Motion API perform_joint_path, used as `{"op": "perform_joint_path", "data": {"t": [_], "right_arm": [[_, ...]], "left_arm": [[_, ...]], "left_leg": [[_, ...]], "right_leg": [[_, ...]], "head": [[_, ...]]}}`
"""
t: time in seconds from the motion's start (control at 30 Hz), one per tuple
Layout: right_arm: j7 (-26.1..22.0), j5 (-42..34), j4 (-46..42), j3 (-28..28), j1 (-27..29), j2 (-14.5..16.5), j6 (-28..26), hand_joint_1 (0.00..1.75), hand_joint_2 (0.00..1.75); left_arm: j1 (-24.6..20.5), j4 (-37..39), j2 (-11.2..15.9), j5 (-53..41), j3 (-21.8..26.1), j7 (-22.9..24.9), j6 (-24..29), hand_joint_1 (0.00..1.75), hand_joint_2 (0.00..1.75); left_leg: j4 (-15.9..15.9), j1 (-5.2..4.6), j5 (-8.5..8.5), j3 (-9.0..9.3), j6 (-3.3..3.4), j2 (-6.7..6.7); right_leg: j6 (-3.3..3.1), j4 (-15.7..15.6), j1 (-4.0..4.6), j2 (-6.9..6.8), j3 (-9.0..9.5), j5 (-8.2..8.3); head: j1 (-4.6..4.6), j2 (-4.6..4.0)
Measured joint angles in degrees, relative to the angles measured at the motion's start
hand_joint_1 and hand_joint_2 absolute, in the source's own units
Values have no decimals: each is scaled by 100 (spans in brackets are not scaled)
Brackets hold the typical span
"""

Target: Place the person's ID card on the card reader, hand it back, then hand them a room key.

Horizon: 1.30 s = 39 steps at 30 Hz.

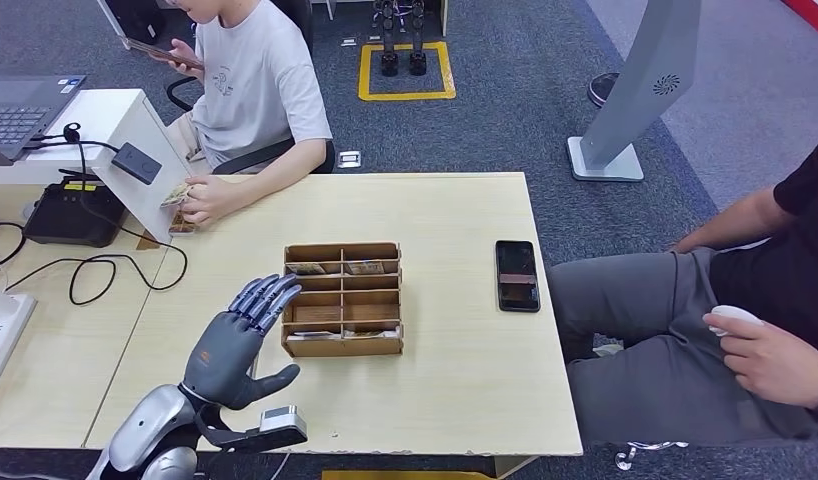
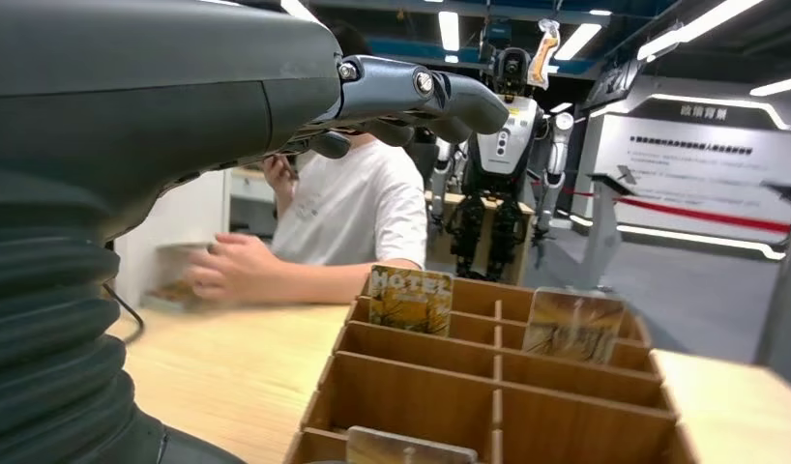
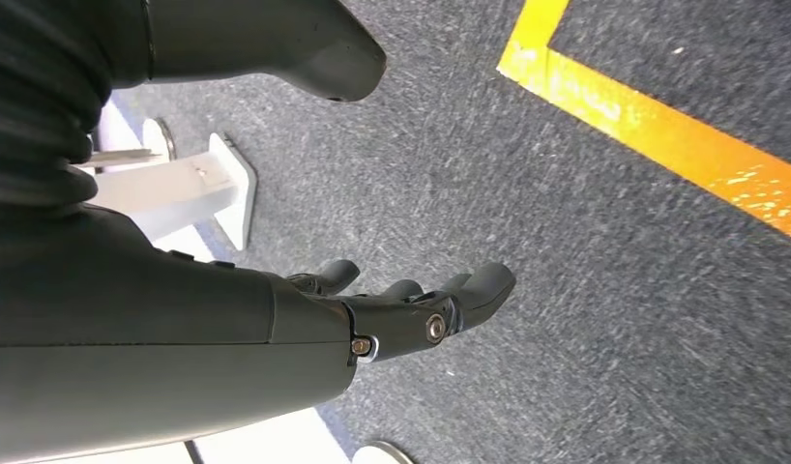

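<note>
The light wooden table (image 1: 435,210) carries a brown divided box (image 1: 343,298) near its middle. Room key cards (image 2: 410,299) stand upright in the far compartments of the box, and more cards lie in the nearer ones. A black phone (image 1: 517,275) lies to the right of the box. The person's hand (image 1: 207,197) at the far left edge holds a card at the white stand (image 1: 135,150). The left hand (image 1: 240,335) hovers just left of the box, fingers spread and holding nothing. The right hand (image 3: 392,309) hangs over grey carpet, fingers loosely apart, also holding nothing.

Brown cardboard organizer (image 1: 343,300), black phone (image 1: 517,275), pale wooden table (image 1: 455,370).
</note>
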Motion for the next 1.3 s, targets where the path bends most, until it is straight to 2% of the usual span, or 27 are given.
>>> {"op": "perform_joint_path", "data": {"t": [0.17,0.37,0.7,0.97,1.3], "right_arm": [[74,37,0,-21,-4,4,-2,0,175],[123,102,0,-23,-3,19,-3,0,175],[133,138,0,-30,-3,31,-5,0,175],[44,149,0,-57,21,39,-21,0,175],[37,204,0,-82,49,39,-8,0,175]], "left_arm": [[-28,88,6,-686,-308,585,210,0,175],[-28,688,-225,-1097,-462,1142,591,0,175],[-42,1182,-550,-925,-450,1250,661,0,175],[-34,1269,-717,-458,-256,1134,671,0,175],[-161,1352,-957,-437,-125,1122,666,0,175]], "left_leg": [[0,0,-1,-1,0,0],[0,-1,-1,-2,0,0],[0,0,-1,-2,0,0],[0,0,-1,-2,0,-1],[0,-1,-1,-2,1,-1]], "right_leg": [[0,0,0,0,0,0],[0,-1,-1,0,-1,0],[0,-1,0,0,-1,0],[0,-1,0,0,0,0],[0,-1,0,-1,0,0]], "head": [[-1,0],[0,0],[-1,0],[1,0],[-1,0]]}}
